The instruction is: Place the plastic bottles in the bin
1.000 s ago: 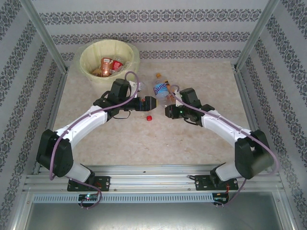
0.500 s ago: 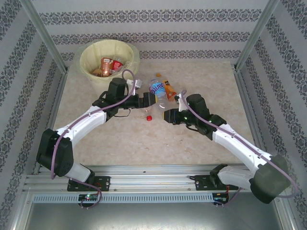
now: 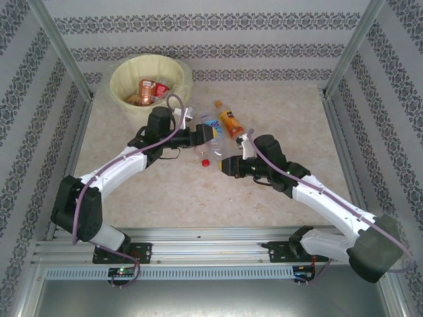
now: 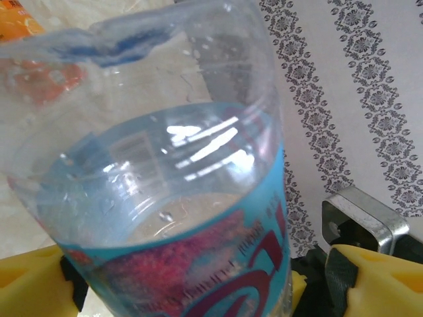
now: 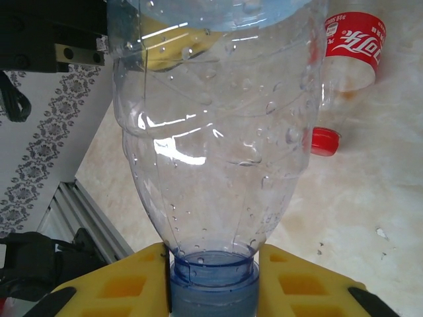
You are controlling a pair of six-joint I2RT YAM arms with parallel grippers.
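A clear plastic bottle with a blue label hangs between my two grippers above the table. My right gripper is shut on its blue cap and neck. The yellow fingers press on both sides. My left gripper stands open around the labelled body, with a gap beside its right finger. An orange-labelled bottle lies behind them. A red-labelled bottle with a red cap lies under the held one. The bin stands at the back left with bottles inside.
Metal frame posts and patterned walls close in the table on three sides. A metal rail runs along the near edge by the arm bases.
My right arm has swung out and carried the blue-labelled bottle left and nearer. My left gripper has come round the bottle's body and its jaws have begun to narrow.
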